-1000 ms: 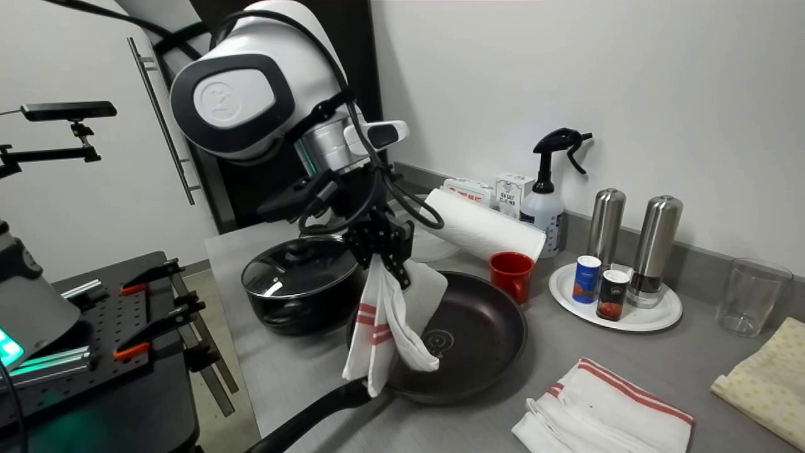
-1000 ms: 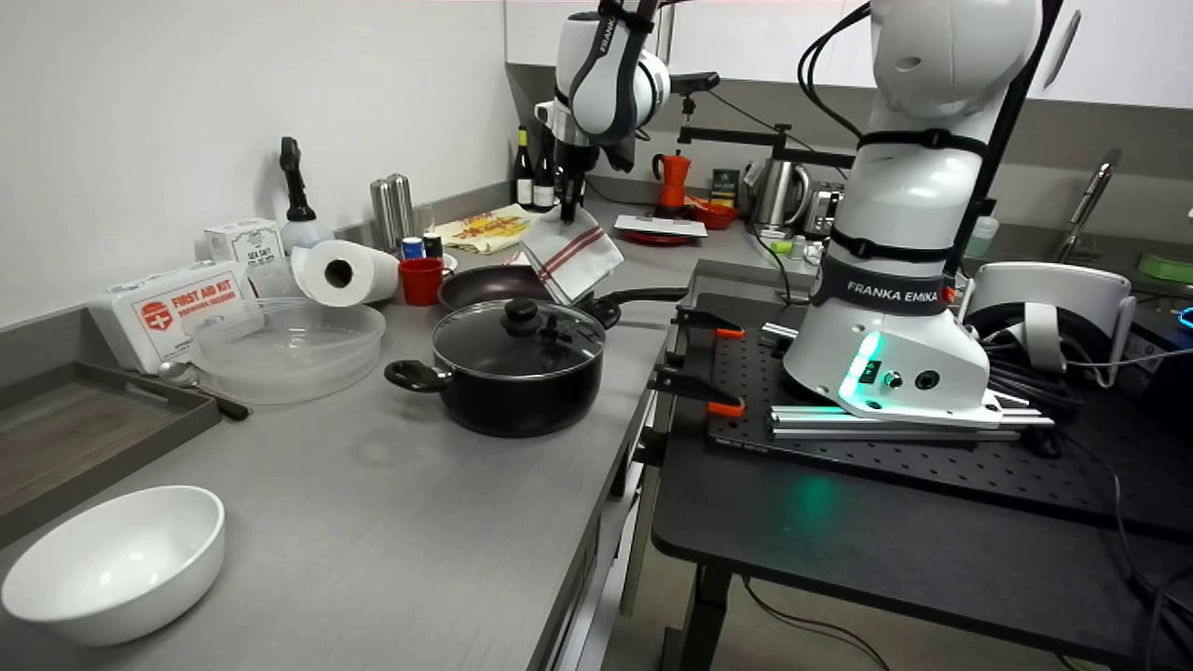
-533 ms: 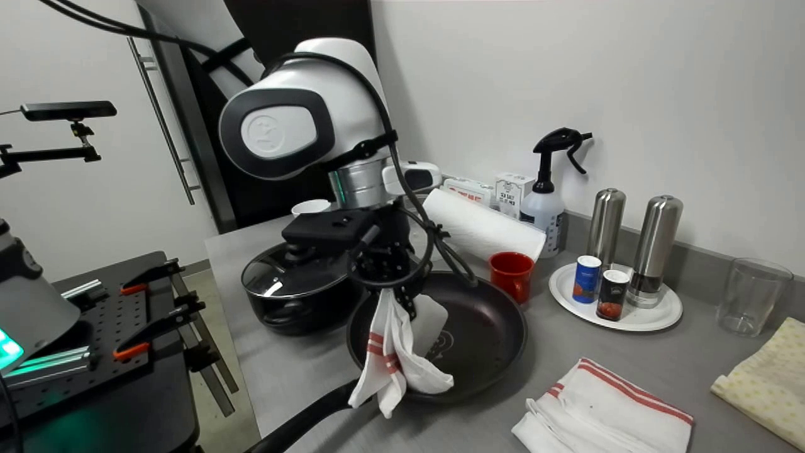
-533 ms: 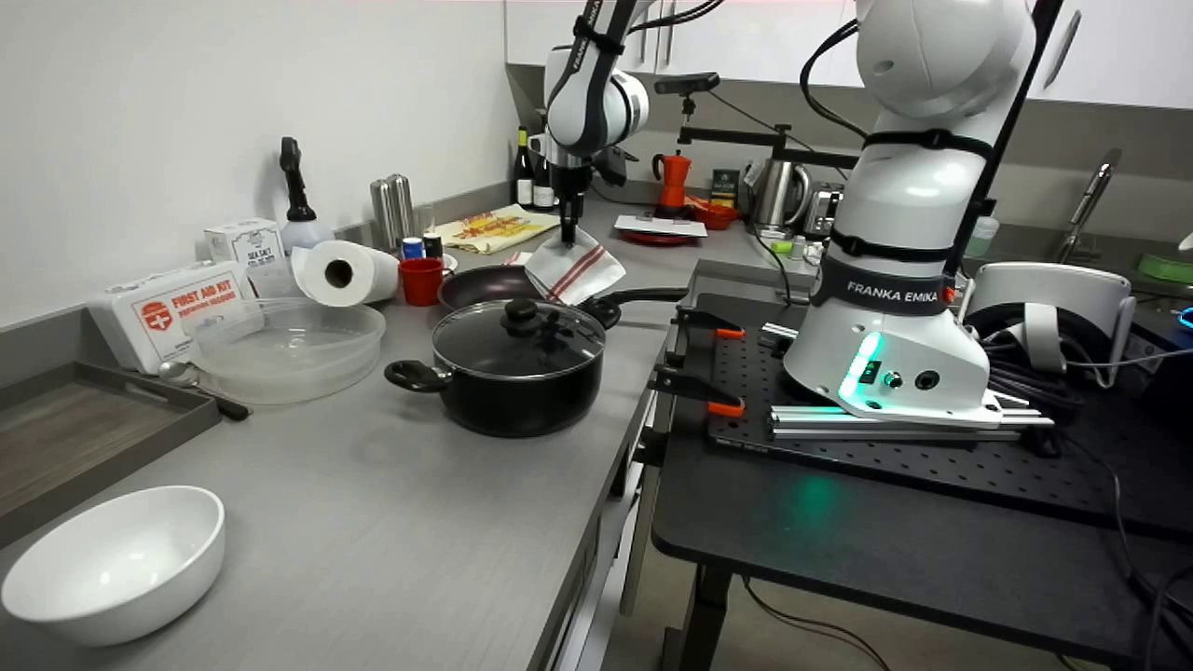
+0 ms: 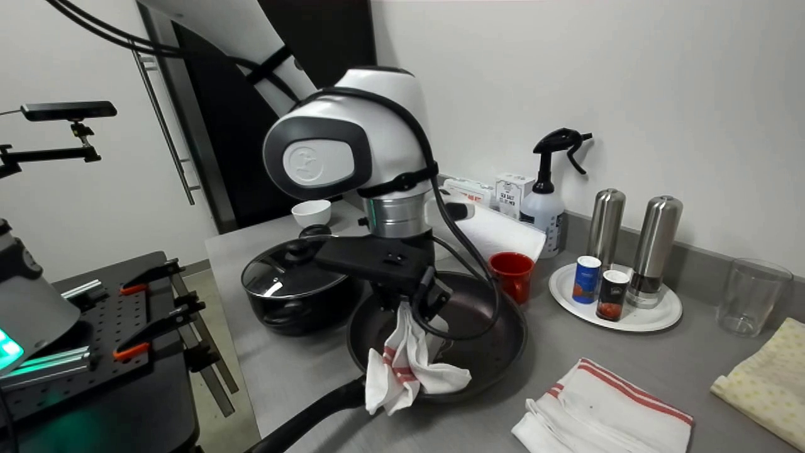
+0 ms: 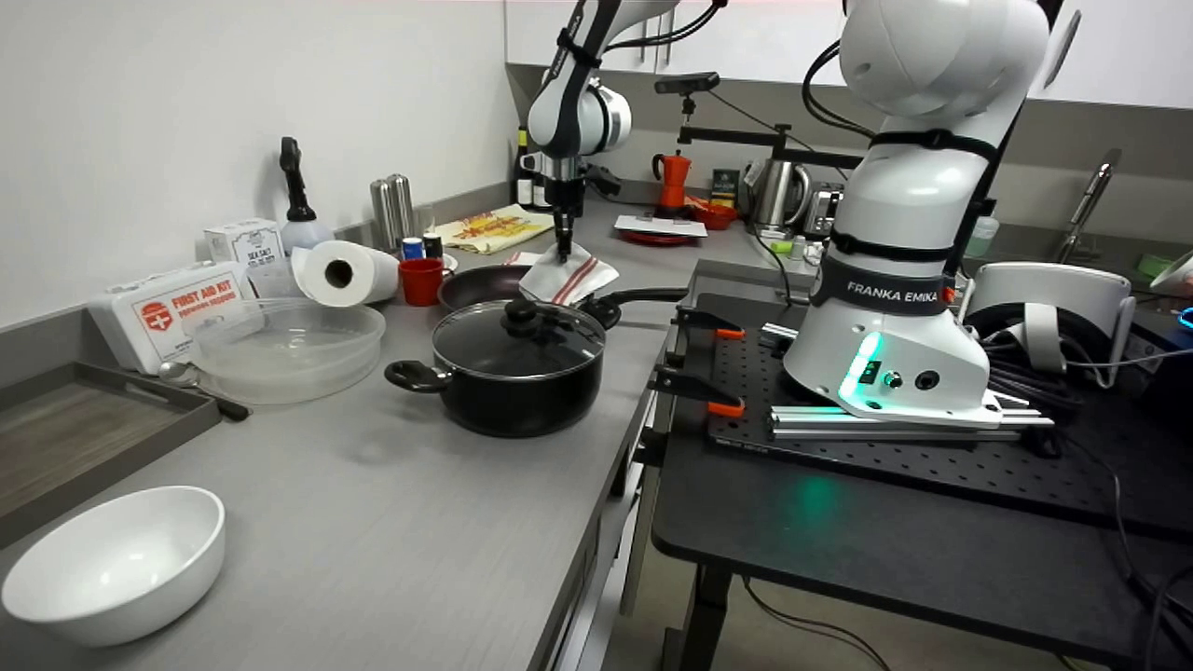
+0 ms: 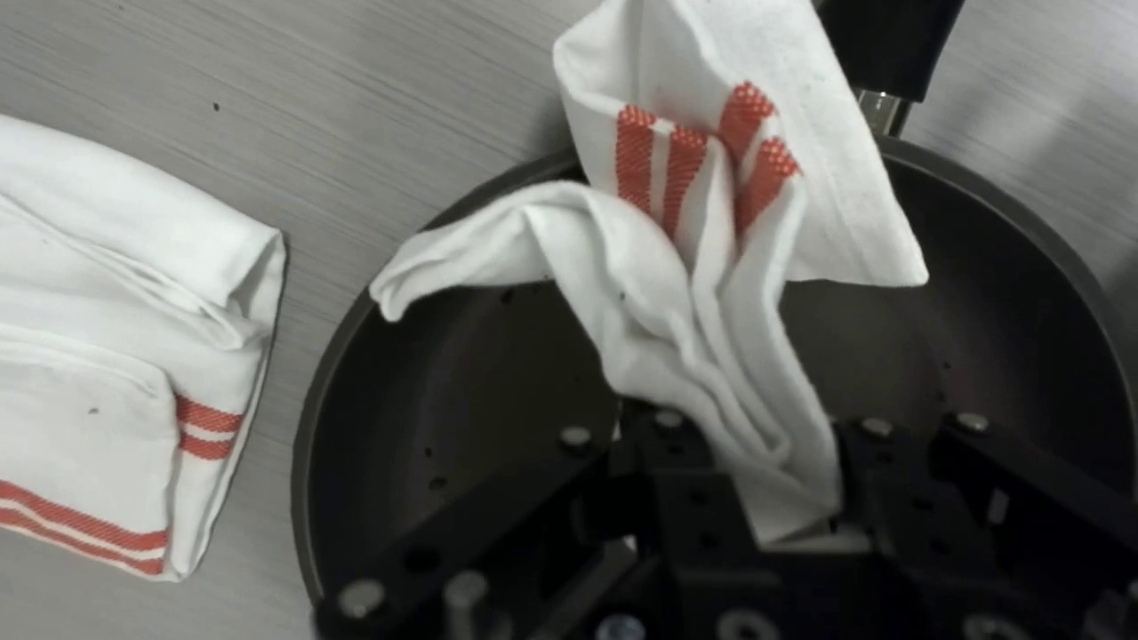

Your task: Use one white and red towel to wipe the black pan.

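Observation:
The white and red towel [image 5: 402, 380] is bunched in my gripper [image 7: 769, 444], whose fingers are shut on its folds. The towel also shows in the wrist view [image 7: 658, 276] and in an exterior view [image 6: 570, 278]. My gripper is over the black pan [image 7: 498, 373], pointing down. The towel's loose ends spread over the pan's near rim beside the handle [image 5: 314, 415]. In an exterior view the pan [image 6: 466, 287] is partly hidden behind the pot and towel. Whether the cloth under the fingers presses on the pan floor is hidden.
A second striped towel [image 5: 610, 409] lies folded beside the pan. A lidded black pot [image 5: 302, 296] stands close to the pan. A red mug [image 5: 511, 277], a paper roll [image 6: 345, 272], a plate with shakers [image 5: 660, 314] and a beige cloth [image 5: 764, 384] are around it.
My gripper has moved down and toward the right in an exterior view, lower over the pan. The towel came down with it, and its hanging ends now spread out over the rim.

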Available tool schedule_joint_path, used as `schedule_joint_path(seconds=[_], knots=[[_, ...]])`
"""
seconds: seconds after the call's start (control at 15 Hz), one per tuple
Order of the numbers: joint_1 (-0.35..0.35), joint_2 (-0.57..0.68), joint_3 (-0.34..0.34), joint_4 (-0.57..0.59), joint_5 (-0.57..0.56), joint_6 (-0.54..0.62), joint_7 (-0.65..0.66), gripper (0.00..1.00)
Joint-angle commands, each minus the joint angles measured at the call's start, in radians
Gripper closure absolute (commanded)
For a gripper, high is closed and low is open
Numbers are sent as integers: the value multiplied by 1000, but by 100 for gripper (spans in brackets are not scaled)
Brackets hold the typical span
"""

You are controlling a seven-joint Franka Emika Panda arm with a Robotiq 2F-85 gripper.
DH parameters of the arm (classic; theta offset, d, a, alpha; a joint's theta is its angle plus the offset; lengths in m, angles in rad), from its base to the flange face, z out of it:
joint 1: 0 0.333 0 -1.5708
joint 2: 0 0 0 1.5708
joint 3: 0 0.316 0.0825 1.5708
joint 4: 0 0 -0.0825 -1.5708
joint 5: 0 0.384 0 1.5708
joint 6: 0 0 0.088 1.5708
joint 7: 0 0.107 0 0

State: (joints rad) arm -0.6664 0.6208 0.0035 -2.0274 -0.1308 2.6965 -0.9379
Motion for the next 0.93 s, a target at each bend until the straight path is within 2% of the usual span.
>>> schedule_joint_path(seconds=[0.0,0.2,0.27,0.33,0.73,0.8,0.87], knots=[[-50,100,38,153,71,-131,-137,97],[-40,160,11,236,77,-195,-162,97],[-24,103,-3,157,72,-142,-134,97],[-24,117,-6,172,71,-145,-136,89],[-19,117,-10,172,70,-143,-135,89],[-19,117,-10,172,70,-143,-135,97],[-18,128,-10,183,71,-147,-136,97]])
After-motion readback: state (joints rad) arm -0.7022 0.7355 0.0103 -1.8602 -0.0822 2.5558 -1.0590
